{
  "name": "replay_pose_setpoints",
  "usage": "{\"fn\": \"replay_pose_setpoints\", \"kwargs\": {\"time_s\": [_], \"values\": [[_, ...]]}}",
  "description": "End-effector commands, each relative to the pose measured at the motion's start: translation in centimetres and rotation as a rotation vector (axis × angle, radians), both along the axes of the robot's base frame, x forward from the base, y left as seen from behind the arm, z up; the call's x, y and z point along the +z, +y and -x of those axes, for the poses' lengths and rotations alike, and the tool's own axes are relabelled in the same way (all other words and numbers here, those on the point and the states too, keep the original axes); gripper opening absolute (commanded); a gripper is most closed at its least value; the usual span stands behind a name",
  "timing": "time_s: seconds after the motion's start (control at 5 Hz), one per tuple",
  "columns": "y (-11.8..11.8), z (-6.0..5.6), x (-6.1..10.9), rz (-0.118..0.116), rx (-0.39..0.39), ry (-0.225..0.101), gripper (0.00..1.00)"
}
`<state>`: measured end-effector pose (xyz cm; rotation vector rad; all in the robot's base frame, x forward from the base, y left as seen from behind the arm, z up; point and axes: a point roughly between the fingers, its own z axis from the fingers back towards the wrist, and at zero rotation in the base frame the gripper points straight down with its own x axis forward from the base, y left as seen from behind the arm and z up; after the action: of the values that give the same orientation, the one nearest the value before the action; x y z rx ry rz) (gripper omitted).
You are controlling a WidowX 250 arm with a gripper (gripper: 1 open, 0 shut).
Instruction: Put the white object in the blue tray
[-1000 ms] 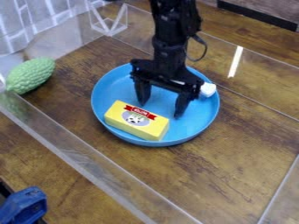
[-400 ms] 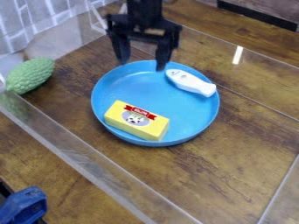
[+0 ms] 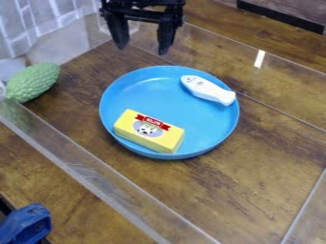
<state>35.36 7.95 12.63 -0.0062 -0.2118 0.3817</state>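
1. The white object (image 3: 208, 90), a slim piece with rounded ends, lies in the blue tray (image 3: 129, 96), towards its far right side. One end reaches the raised rim, and the piece lies at a slant.
2. The yellow block (image 3: 149, 132) with a red label sits in the same tray, at the near left part, apart from the white object.
3. The gripper (image 3: 143, 46) hangs beyond the far edge of the tray, apart from both things in it. Its black jaws stand wide open, with nothing between them.
4. Left of the tray, well apart from it, a green textured thing (image 3: 32, 82) lies on the wooden table (image 3: 242, 176).
5. A blue thing (image 3: 26, 225), partly cut off, shows in the bottom left corner of the view.
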Motion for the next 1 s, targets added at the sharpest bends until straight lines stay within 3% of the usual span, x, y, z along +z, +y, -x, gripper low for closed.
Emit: {"fn": "replay_pose_setpoints", "kwargs": {"time_s": [0.0,0.4,0.8], "values": [[-0.5,-0.2,2.3,-0.02,-0.045,-0.063,1.0],[-2.4,-1.3,1.0,-0.015,-0.145,-0.029,1.0],[-3.5,-2.4,0.0,-0.017,-0.261,-0.014,1.0]]}}
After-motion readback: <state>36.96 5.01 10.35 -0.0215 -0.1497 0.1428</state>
